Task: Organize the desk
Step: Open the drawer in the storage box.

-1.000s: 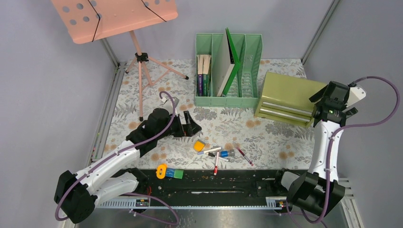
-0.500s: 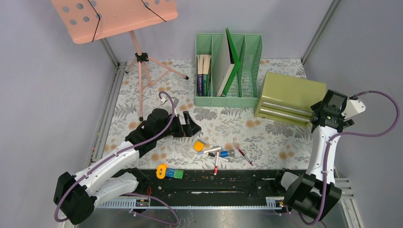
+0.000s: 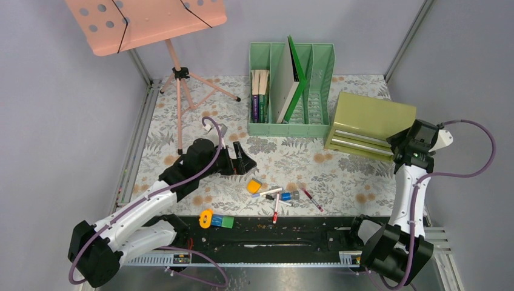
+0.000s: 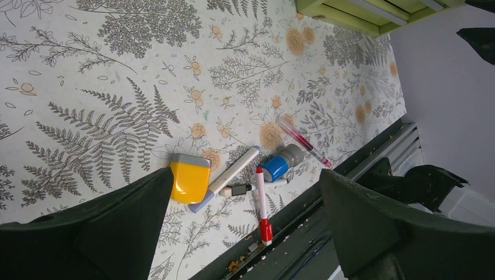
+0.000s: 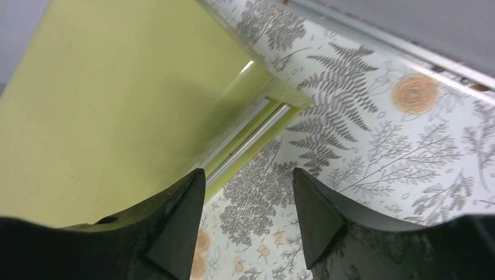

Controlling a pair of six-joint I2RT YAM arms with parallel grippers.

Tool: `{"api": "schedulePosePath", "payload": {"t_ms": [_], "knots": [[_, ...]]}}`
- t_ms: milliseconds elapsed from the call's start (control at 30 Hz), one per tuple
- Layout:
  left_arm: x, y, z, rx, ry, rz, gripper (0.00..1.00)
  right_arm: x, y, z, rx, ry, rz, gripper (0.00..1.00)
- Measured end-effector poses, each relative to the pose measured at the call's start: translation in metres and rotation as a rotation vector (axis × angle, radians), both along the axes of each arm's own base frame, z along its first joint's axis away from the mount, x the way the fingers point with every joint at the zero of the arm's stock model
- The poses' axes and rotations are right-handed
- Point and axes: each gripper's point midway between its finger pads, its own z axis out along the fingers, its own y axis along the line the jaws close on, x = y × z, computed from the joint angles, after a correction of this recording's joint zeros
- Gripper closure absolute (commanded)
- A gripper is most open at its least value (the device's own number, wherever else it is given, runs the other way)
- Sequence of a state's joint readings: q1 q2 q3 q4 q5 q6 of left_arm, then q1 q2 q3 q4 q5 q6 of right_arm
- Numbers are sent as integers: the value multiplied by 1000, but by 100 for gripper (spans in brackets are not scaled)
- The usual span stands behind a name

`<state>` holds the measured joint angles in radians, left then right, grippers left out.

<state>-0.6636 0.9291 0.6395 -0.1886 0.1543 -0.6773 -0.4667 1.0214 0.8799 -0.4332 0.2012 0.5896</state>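
The desk (image 3: 182, 121) is covered in pale fern-print cloth. Near its front edge lie a yellow block (image 3: 254, 185), a white marker (image 3: 271, 192), a blue stamp (image 3: 290, 196), a red marker (image 3: 276, 209) and a pink pen (image 3: 313, 199). My left gripper (image 3: 245, 159) is open and empty, just left of this pile. Its wrist view looks between the jaws (image 4: 246, 175) at the yellow block (image 4: 190, 179), blue stamp (image 4: 279, 164) and red marker (image 4: 262, 204). My right gripper (image 3: 398, 147) is open and empty, above the right front corner of the olive drawer box (image 3: 370, 121).
A green file holder (image 3: 291, 91) with books stands at the back. A pink music stand (image 3: 145, 21) on a tripod (image 3: 182, 103) is back left. A yellow piece (image 3: 206, 218) and a blue-green piece (image 3: 222, 222) lie on the black front rail (image 3: 291, 233). The drawer box (image 5: 117, 87) fills the left of the right wrist view.
My right gripper has come down and toward the near side, from over the drawer box's right end to its front right corner. The left arm has not moved.
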Motion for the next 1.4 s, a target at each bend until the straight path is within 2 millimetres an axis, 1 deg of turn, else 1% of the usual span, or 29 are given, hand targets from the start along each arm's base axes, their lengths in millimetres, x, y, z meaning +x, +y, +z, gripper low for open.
{"api": "schedulePosePath", "payload": {"t_ms": [133, 233, 300, 400, 467, 500, 600, 633, 667, 733, 800, 833, 900, 1000, 1133, 1233, 1300, 1400], "knots": [[0, -1, 0, -1, 1, -2, 2, 5, 15, -10, 60, -20, 59, 38], [4, -7, 0, -7, 7, -7, 3, 6, 30, -18, 117, -43, 105, 38], [8, -15, 0, -17, 14, -17, 4, 5, 39, -19, 148, -61, 130, 37], [12, -37, -3, -24, 36, -47, 4, 8, 51, -11, 177, -107, 176, 35], [14, -57, -5, -25, 48, -79, 5, 9, 58, -4, 182, -130, 204, 34], [14, -70, -5, -22, 56, -100, 5, 10, 62, 0, 185, -136, 220, 33], [12, -115, 1, -28, 45, -174, 5, 17, 75, 23, 166, -162, 279, 33], [11, -130, 4, -32, 39, -197, 6, 21, 79, 36, 148, -181, 306, 33], [10, -149, 10, -39, 29, -225, 6, 25, 84, 51, 128, -202, 335, 33], [10, -178, 16, -54, 14, -263, 8, 32, 90, 77, 91, -235, 376, 32], [11, -212, 24, -72, -7, -302, 14, 39, 93, 102, 60, -264, 408, 31], [12, -225, 24, -78, -12, -315, 17, 44, 93, 114, 45, -276, 419, 31], [14, -251, 24, -87, -19, -338, 23, 54, 90, 132, 20, -287, 433, 30], [21, -281, 13, -84, -22, -353, 34, 67, 85, 141, 1, -267, 449, 29], [41, -310, -12, -53, -25, -344, 47, 87, 78, 141, -2, -209, 466, 29], [55, -328, -27, -35, -32, -333, 50, 101, 73, 138, 5, -181, 473, 29], [65, -339, -33, -28, -47, -323, 51, 111, 71, 135, 14, -165, 475, 29], [76, -347, -41, -13, -65, -300, 53, 123, 68, 129, 26, -148, 475, 29]]}}
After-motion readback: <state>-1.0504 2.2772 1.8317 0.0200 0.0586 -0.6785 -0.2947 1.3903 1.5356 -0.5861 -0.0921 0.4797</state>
